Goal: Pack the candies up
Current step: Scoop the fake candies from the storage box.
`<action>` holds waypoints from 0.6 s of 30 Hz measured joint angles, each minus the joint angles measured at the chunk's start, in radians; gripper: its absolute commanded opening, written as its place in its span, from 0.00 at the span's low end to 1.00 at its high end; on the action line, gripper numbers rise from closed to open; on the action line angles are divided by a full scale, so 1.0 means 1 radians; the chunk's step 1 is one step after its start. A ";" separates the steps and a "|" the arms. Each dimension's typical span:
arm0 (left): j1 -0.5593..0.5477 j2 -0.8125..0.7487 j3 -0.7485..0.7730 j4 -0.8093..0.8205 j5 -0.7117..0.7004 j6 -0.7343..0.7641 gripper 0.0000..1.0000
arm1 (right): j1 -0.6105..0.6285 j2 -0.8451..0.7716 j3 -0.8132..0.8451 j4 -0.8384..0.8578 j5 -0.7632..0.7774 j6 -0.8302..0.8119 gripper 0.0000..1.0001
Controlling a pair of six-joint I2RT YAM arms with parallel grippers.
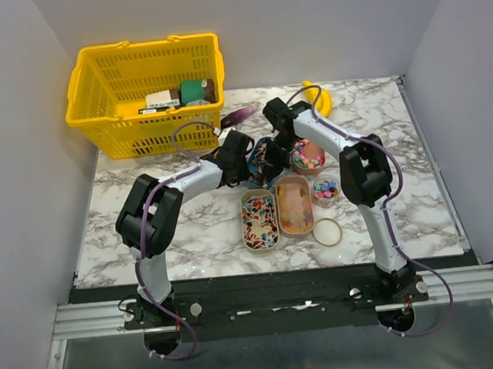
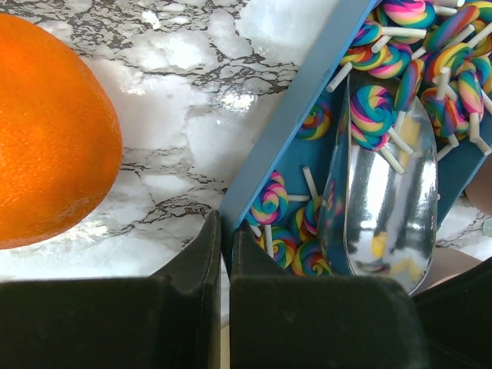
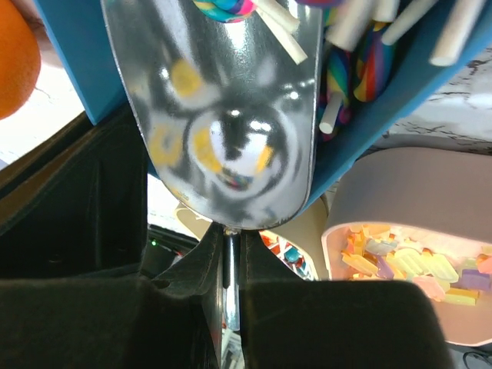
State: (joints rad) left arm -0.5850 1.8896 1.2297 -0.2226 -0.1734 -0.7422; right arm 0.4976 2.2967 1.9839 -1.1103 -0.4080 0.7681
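Right tool is clamped tight on the thin handle of the metal scoop, and the bowl of that scoop sits inside the blue tray, nose in among the rainbow lollipops; only one or two of them lie on the bowl, so we'd call this the loading part of a scoop-and-pour step. Left tool has its fingers together on the near wall of the tray, pinching it so it can't skate over the tabletop; the orange sits near that wall, apart from the tray as far as we can tell. More candies, pastel bits, lie in a pale tub right next to the tray. To do this well, we'd push the scoop low and flat along the tray floor, toward the thick pile at the far end; then tip the nose up before lifting, since those white sticks poke out and could snag; lift slow, hold the tray pinned, and pour only once the bowl is over a tub, not over its rim.
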 measured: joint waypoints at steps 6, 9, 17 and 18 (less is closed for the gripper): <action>0.000 0.000 0.005 -0.009 0.000 0.000 0.00 | -0.002 0.004 -0.014 0.013 -0.029 -0.022 0.01; 0.000 0.000 0.006 -0.013 0.000 0.000 0.00 | -0.003 0.005 -0.015 0.016 -0.036 -0.032 0.01; 0.000 0.008 0.024 -0.038 0.001 0.000 0.00 | -0.004 0.003 -0.030 0.026 -0.044 -0.088 0.01; 0.000 0.009 0.027 -0.042 0.001 0.000 0.00 | -0.004 0.000 -0.037 0.030 -0.045 -0.096 0.01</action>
State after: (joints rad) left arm -0.5850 1.8984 1.2572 -0.2649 -0.1726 -0.7418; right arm 0.4934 2.2971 1.9472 -1.0801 -0.4526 0.6720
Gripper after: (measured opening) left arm 0.048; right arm 0.153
